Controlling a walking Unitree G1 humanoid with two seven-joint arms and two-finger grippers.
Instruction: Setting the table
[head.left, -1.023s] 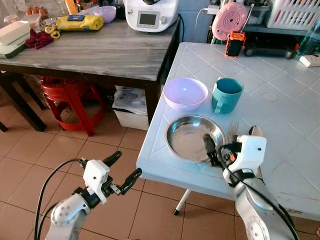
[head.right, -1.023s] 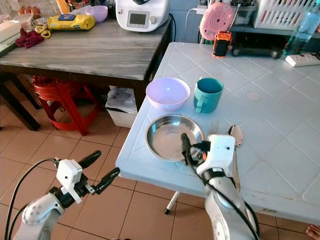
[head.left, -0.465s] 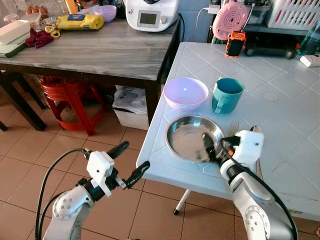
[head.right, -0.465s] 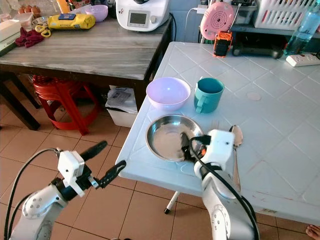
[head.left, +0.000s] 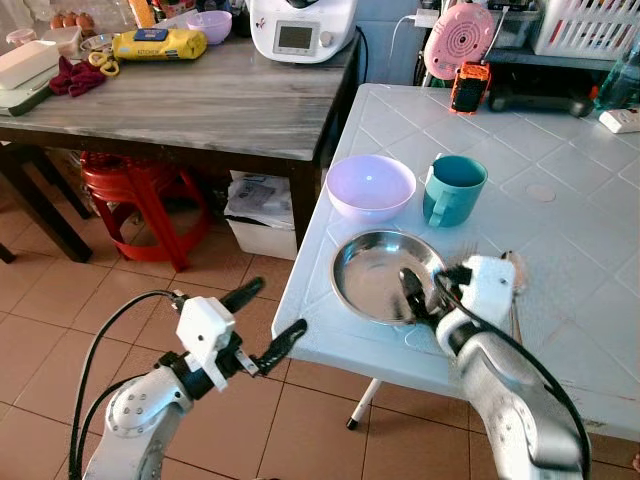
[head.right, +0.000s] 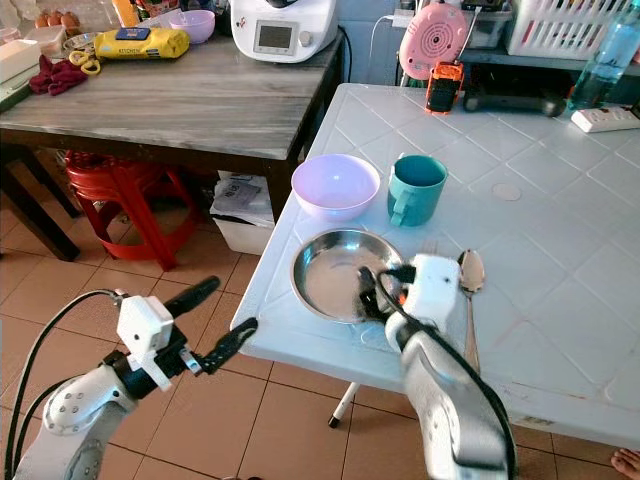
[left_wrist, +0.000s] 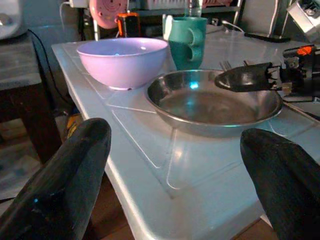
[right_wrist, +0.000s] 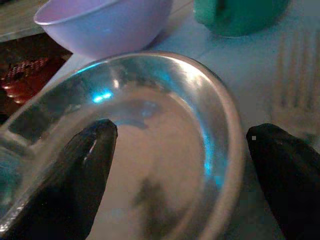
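Moved closer over plate (head.left: 385, 275) rim: right gripper (right_wrist: 182, 150), fingers spread wide, empty; left gripper (head.left: 262, 322) likewise open; grasp pending.

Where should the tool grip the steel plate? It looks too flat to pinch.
Pinch the steel plate by its raised rim, coming from the table's near edge. The right tool is open at that rim's near right part, one finger over the dish.

Head eyes look down; both wrist cameras closely share the steel plate (left_wrist: 215, 102).
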